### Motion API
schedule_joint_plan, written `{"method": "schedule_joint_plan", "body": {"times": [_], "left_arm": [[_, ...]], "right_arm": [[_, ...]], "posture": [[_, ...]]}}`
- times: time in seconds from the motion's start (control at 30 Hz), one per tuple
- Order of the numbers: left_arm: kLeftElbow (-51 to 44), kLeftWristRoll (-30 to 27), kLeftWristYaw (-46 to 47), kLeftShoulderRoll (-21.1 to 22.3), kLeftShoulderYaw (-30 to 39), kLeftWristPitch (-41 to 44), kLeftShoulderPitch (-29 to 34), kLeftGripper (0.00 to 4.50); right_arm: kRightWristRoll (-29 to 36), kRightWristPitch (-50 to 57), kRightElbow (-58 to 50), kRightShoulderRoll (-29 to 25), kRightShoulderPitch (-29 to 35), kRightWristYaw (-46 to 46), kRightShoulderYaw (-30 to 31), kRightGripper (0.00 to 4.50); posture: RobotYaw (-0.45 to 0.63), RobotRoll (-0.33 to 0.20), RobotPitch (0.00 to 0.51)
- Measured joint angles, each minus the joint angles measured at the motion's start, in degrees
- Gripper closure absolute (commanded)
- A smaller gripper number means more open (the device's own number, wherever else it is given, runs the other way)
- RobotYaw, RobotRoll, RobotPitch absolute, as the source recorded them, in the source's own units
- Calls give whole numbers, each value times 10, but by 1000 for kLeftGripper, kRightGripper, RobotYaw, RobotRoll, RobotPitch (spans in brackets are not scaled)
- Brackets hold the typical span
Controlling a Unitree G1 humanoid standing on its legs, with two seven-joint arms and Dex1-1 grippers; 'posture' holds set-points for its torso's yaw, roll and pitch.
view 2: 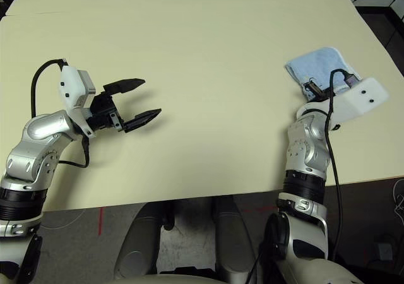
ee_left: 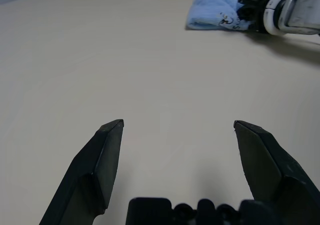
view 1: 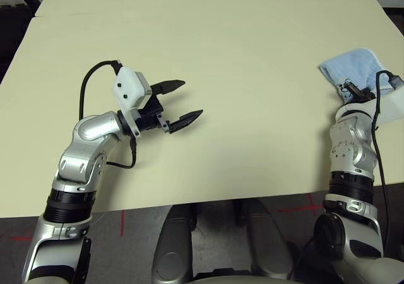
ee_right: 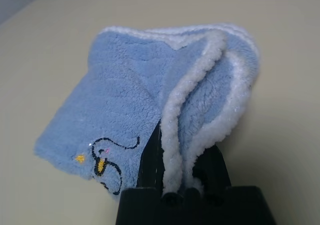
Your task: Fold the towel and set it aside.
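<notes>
Firmly pinched in the right gripper [ee_right: 186,177], the folded towel [view 1: 355,69] sits at about three o'clock on the table [view 1: 240,57], near its edge. Over at nine o'clock, the left gripper [view 1: 178,103] hangs wide apart, holding nothing.

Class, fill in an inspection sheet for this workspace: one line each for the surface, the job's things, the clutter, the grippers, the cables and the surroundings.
Surface: pale cream table, with a seam line near its far left corner.
Job's things: light-blue towel, folded into layers with white edging and a dark embroidered motif, at the table's right side.
Clutter: nothing seen.
Grippers: left gripper open above bare table, holding nothing; right gripper shut on the towel's white-edged layers.
Cables: a black cable loops from the left wrist camera along the left arm; another black cable runs down the right forearm.
Surroundings: grey floor with red tape marks beneath the near table edge; dark shapes beyond the far corners, too unclear to identify.
</notes>
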Motion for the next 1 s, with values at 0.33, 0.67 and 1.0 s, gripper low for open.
{"method": "schedule_joint_plan", "body": {"times": [0.33, 0.67, 1.0], "left_arm": [[-1, 0, 0, 1, 0, 0, 2, 0], [-1, 1, 1, 2, 1, 0, 3, 0], [-1, 1, 1, 3, 1, 0, 3, 0]], "right_arm": [[9, -63, 115, -6, -79, 1, -6, 4444], [10, -119, 196, -29, -108, 11, -9, 4444], [14, -139, 219, -39, -114, 16, -8, 3713]], "posture": [[-6, 0, 322], [-4, 0, 316], [-4, 0, 312]]}}
